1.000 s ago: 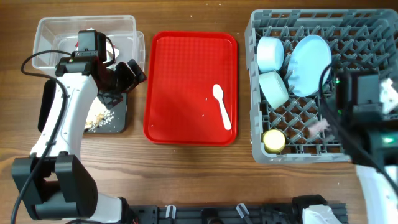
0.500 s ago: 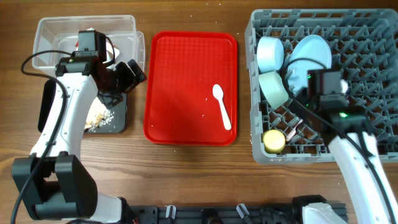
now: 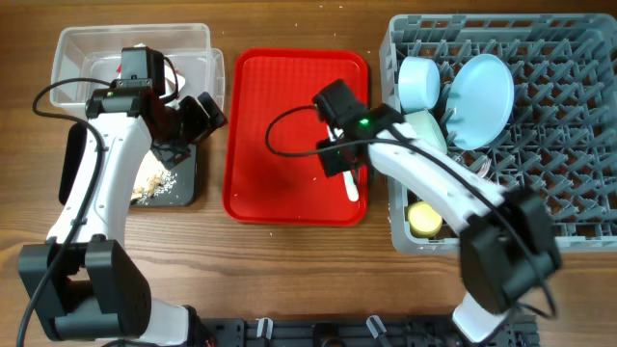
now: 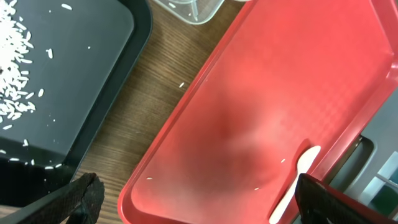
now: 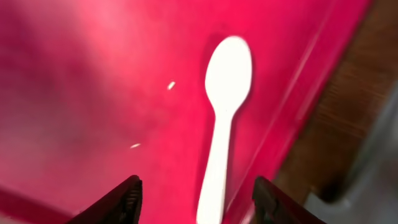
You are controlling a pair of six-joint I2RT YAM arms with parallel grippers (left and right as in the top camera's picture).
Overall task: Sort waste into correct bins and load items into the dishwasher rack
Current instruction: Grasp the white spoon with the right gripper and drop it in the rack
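Observation:
A white plastic spoon lies near the right edge of the red serving tray. My right gripper hovers over it, open, with the spoon's handle between its fingertips and nothing held. In the overhead view the right gripper covers the spoon's middle, and part of the bowl and the handle's end show. My left gripper is wide open and empty between the clear tub and the black tray, which holds beige food scraps. The grey dishwasher rack holds a pale blue plate, two bowls and a yellow cup.
The left wrist view looks down on the red tray's left rim, scattered rice on the black tray and a strip of wooden table. My right arm stretches from the rack's front across to the red tray.
My right arm has swung left from over the rack to the red tray, and its jaws have gone from shut to open. The left arm has not moved.

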